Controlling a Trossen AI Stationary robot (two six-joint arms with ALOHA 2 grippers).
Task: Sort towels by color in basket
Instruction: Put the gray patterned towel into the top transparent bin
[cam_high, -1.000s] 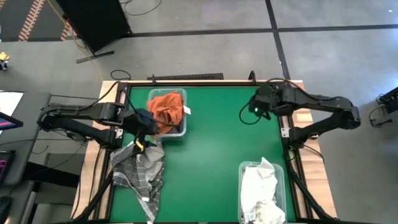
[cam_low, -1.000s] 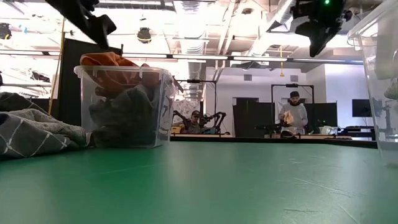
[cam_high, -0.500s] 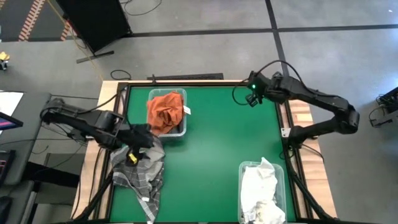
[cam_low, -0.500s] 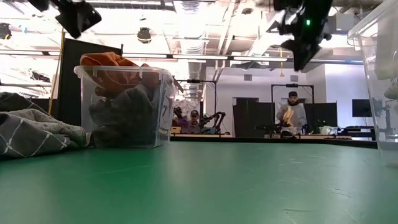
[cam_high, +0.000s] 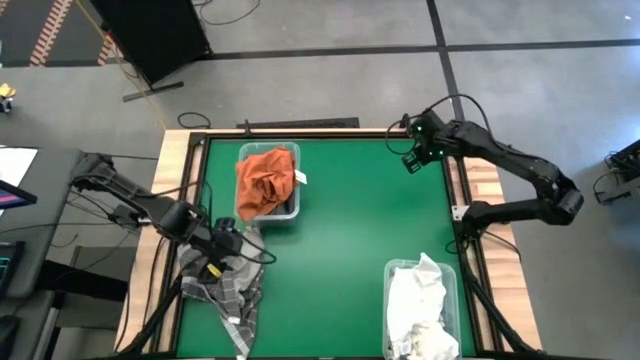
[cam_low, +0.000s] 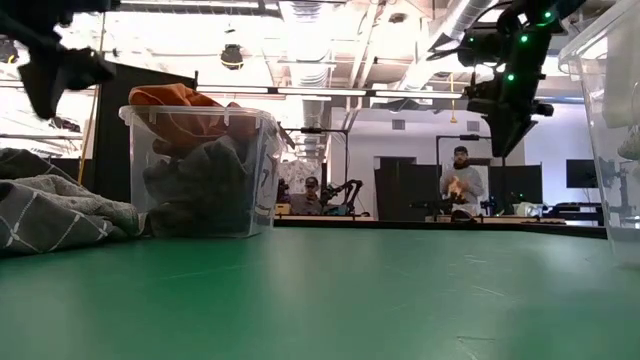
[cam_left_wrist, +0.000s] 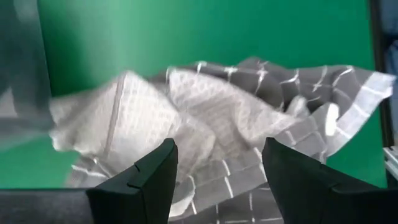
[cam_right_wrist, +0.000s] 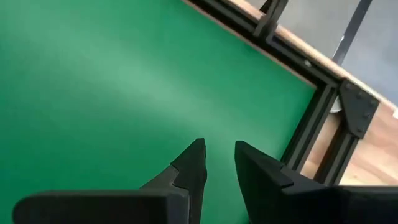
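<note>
A grey plaid towel (cam_high: 228, 290) lies crumpled on the green table near its left edge, low in the low view (cam_low: 50, 205). My left gripper (cam_high: 225, 243) hangs above its far part, open, its fingers (cam_left_wrist: 149, 177) apart over the cloth (cam_left_wrist: 249, 118) without touching it. A clear basket (cam_high: 297, 195) at the far left holds a rust-orange towel (cam_high: 265, 175) on top of a dark grey one (cam_low: 200, 185). A second clear basket (cam_high: 387, 300) at the near right holds white towels (cam_high: 418, 310). My right gripper (cam_high: 412, 160) hovers near the far right corner, narrowly open and empty (cam_right_wrist: 219, 152).
The middle of the green table (cam_high: 340, 230) is bare. The table's dark frame and wooden border (cam_right_wrist: 323, 118) run close beside my right gripper. People and other equipment stand in the room beyond the far edge (cam_low: 460, 185).
My left gripper has swung from beside the far-left basket toward the near edge and sunk, and now hangs over the plaid towel. My right gripper has turned and come down near the far right corner. The towels and baskets have not moved.
</note>
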